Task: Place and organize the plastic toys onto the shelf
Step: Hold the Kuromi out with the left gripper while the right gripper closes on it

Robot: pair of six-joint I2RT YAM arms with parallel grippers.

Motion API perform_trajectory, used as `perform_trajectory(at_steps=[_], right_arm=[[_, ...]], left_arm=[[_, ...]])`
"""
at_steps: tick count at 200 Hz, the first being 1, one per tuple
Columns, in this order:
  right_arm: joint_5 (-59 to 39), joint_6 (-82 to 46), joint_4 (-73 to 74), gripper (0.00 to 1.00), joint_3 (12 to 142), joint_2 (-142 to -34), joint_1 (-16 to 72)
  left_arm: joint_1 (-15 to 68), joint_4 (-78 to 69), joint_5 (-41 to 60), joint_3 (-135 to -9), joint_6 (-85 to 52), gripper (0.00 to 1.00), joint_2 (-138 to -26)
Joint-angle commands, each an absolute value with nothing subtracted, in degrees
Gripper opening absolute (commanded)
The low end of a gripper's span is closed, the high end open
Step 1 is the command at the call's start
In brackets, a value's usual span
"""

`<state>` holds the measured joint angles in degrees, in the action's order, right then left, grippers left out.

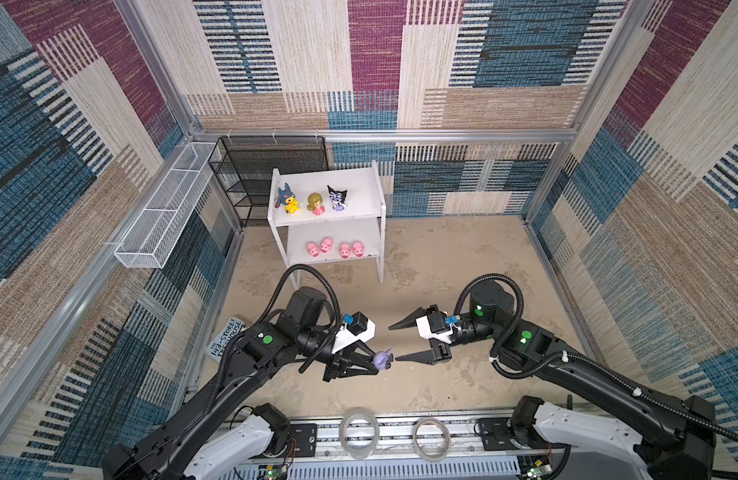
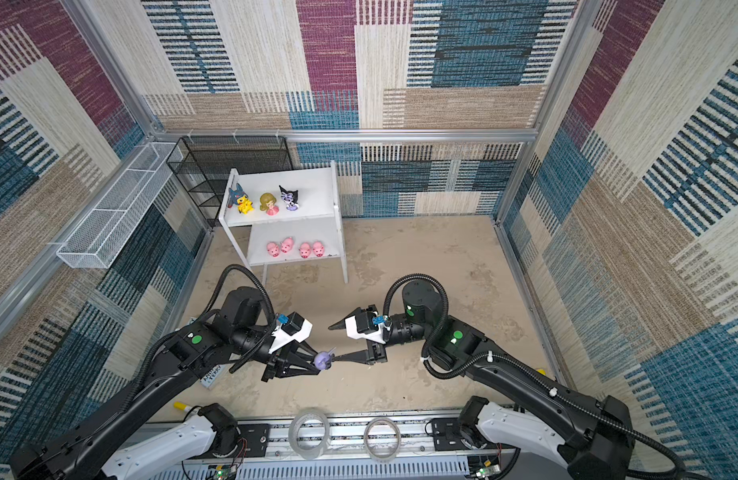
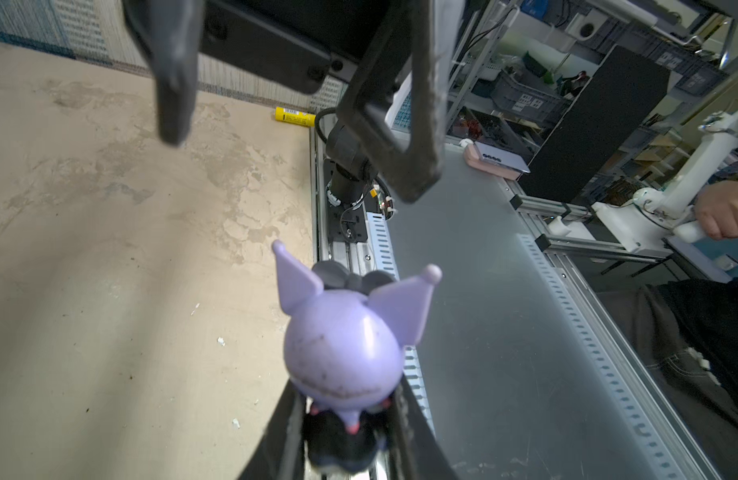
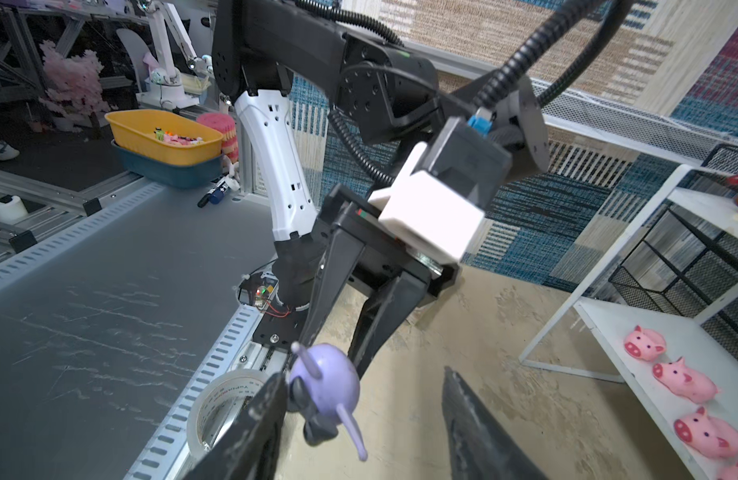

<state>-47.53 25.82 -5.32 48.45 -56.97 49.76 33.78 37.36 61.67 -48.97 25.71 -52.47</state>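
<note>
The left jaws are closed on the dark body of the purple toy [image 1: 383,360], held in the air over the counter [image 1: 463,266] with its head sticking out toward the right jaws. Those stand well apart and grip nothing; one finger [image 4: 251,424] sits just beside the head, whether touching I cannot tell. The risk looks like a botched handover: the round, smooth head could squirt out of a pinch, or a thin ear could catch a finger and twist the toy loose so it drops. The shelf [image 1: 361,199] is well apart, beyond both arms, with three figures [image 1: 316,203] on top and four pigs [image 1: 325,245] below; there is bare board to the right of the top row. A book [image 1: 228,340] lies under the left arm and tape rolls [image 1: 343,434] sit at the near edge; neither blocks the way
</note>
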Motion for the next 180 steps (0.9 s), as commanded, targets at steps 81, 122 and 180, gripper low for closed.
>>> perform_trajectory(at_steps=[81,122,180], right_arm=[[-30.7,35.7,-21.9,0.73,55.5,-59.4,59.9],[-30.9,37.1,-24.4,0.67,59.2,-62.8,60.8],[-32.2,38.0,-26.6,0.48,62.4,-65.3,61.7]], left_arm=[[32.1,35.5,71.7,-48.5,26.7,0.23,-52.9],[32.1,35.4,70.9,-48.2,26.8,0.23,-52.5],[32.1,35.1,69.4,-47.9,26.5,0.23,-52.5]])
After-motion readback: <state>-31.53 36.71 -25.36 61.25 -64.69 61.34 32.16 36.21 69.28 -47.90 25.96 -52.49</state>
